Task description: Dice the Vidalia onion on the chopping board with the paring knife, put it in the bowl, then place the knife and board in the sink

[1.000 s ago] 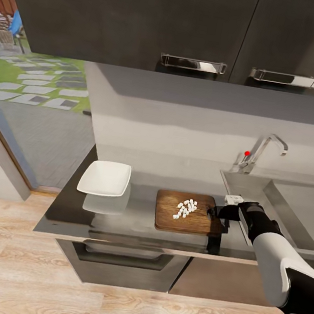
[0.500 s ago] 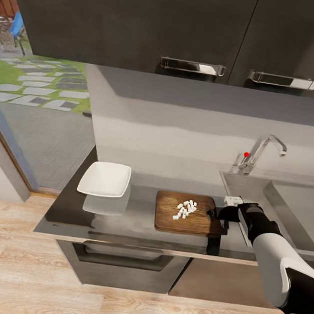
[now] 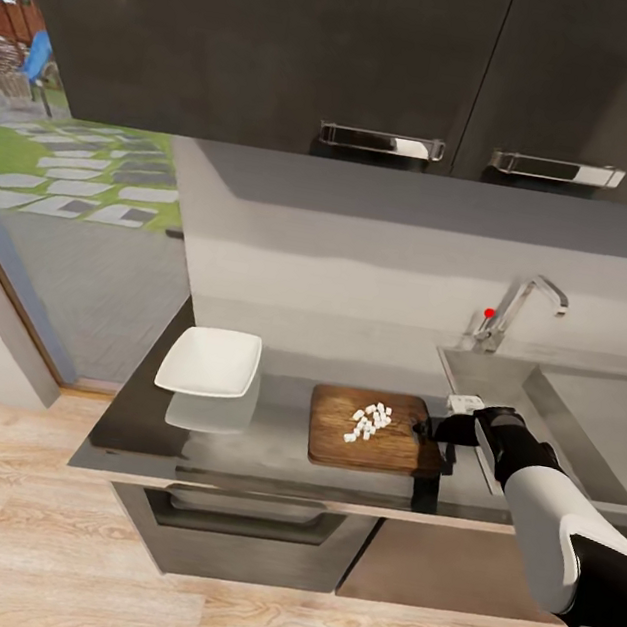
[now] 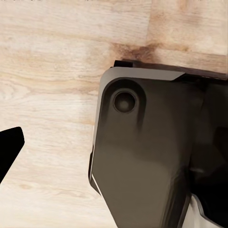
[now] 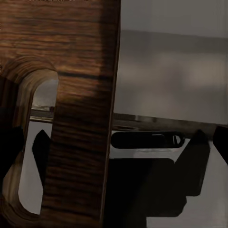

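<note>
Head view: dark wall cabinets (image 3: 395, 53) hang above the grey table (image 3: 263, 442), with light wood floor (image 3: 206, 610) below. At the table's right end lies the steel sink (image 3: 600, 420), its chrome tap (image 3: 516, 310) carrying a red dot. The brown chopping board (image 3: 376, 432) lies flat on the table just beside the sink's drainboard, and the white bowl (image 3: 210, 362) stands well apart from it toward the table's other end. A cluster of small white onion pieces (image 3: 368, 419) rests on the board. The right hand (image 3: 437, 429) sits at the board's sink-side edge; whether its fingers grip the board cannot be told here.

Right wrist view: supplies the close detail, with the board's edge and cut-out handle slot (image 5: 80, 118) standing between dark fingers (image 5: 197, 156); actual contact cannot be told.

Left wrist view: wood floor (image 4: 52, 95), a dark robot housing (image 4: 147, 152) and one black fingertip (image 4: 9, 145); the left hand's opening cannot be told.
</note>
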